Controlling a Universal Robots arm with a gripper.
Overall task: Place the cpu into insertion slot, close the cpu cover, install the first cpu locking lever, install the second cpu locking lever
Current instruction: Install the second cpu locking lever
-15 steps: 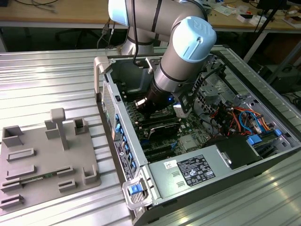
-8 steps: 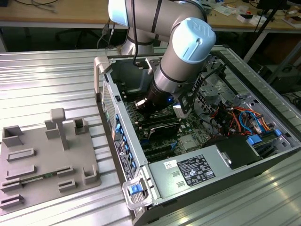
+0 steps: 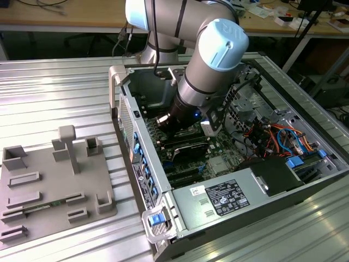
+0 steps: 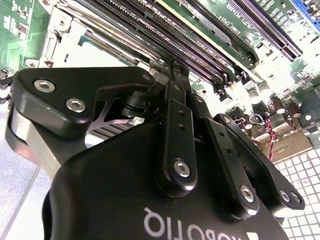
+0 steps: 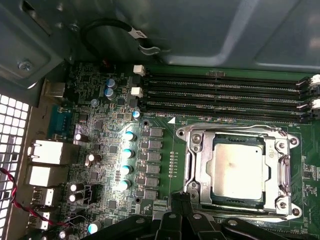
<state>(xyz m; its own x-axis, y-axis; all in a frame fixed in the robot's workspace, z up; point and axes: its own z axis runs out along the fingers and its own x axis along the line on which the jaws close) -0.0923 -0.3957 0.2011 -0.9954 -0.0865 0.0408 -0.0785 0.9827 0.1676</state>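
The arm reached down into the open computer case (image 3: pixel 256 180), its wrist descending over the green motherboard (image 5: pixel 100 150). In the exterior view, the case lay on a ribbed metal table (image 3: pixel 54 93), with a grey fixture tray (image 3: pixel 49 185) close beside it toward the exterior view's left. A labelled power supply box (image 3: pixel 218 202) occupied the near end of the case, and a bundle of red, orange and blue cables (image 3: pixel 278 139) lay toward the exterior view's right.

In the first wrist view, the cpu (image 5: pixel 239 170) sat flat inside the insertion slot (image 5: pixel 200 172), its silver face exposed through the cut-out of the cpu cover (image 5: pixel 285 172), which lay down around it. Long black memory slots (image 5: pixel 225 92) ran just beside one edge of the socket; a row of capacitors (image 5: pixel 127 160) and small grey components stood near an adjacent side. A black cable loop (image 5: pixel 115 35) hung against the case wall beyond the memory slots.

The gripper (image 4: pixel 176 75) hovered close above the board at the socket's edge, its black fingers (image 4: pixel 177 125) drawn tightly together with nothing seen between them. Its fingertips (image 5: pixel 181 199) appeared just beside the socket frame's corner in the first wrist view. The case walls bounded the working area on all sides, leaving access from above.
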